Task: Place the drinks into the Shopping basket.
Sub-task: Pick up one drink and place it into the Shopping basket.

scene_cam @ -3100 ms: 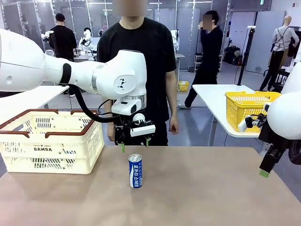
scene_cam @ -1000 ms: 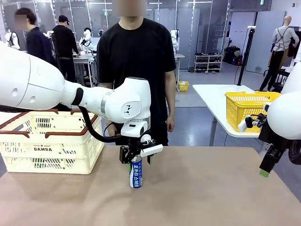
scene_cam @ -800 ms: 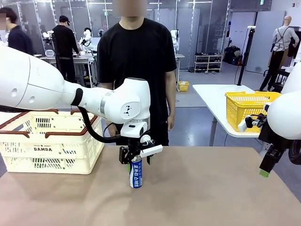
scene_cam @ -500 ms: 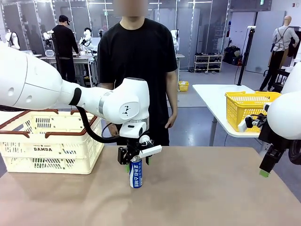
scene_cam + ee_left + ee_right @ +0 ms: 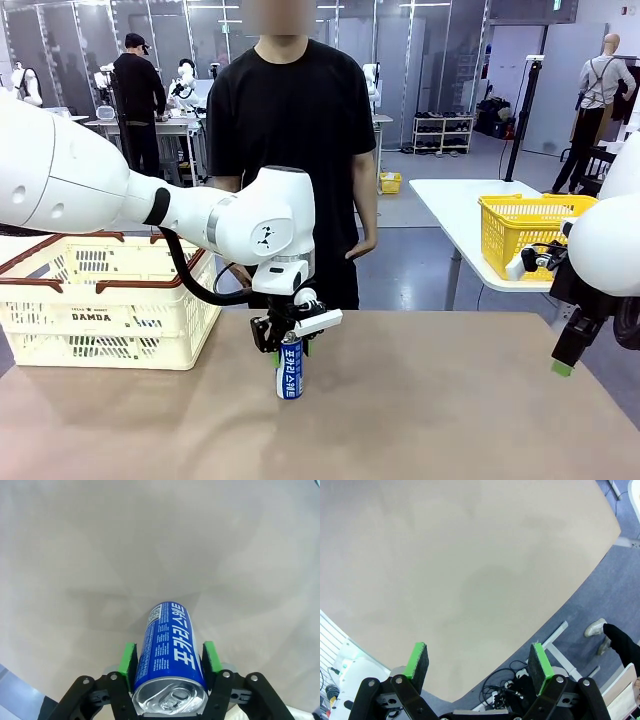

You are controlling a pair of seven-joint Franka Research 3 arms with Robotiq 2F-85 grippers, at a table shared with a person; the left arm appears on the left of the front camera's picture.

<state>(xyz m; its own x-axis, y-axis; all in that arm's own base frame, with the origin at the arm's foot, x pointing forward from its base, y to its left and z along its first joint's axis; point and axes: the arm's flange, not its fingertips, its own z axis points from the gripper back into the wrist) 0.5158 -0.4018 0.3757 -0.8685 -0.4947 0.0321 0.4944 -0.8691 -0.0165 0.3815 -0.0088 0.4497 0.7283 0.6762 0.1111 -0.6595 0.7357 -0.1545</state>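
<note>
Front view: our left gripper [image 5: 288,343] sits over the top of the blue can [image 5: 289,370], which stands upright on the table [image 5: 450,410] near the middle, well right of the Shopping basket [image 5: 105,300]. We come at it from above so the can stays vertical for a lift, then a carry left over the basket's brown rim. Basket sits at the table's left edge with handles down; we can't see into it from here, so no call on the other drinks. Our right gripper [image 5: 563,360] hangs off the table's right edge, parked clear of the work. A person [image 5: 290,130] stands at the far side, hands down, not involved. Left wrist view: green pads [image 5: 128,659] sit flush on both sides of the can [image 5: 171,650] just under its silver top, no gap visible, so we read it as clamped on the can; can base is on the tabletop, not lifted yet. Right wrist view: right gripper [image 5: 479,664] has fingers wide apart, nothing between them, looking down at bare table corner and floor.
</note>
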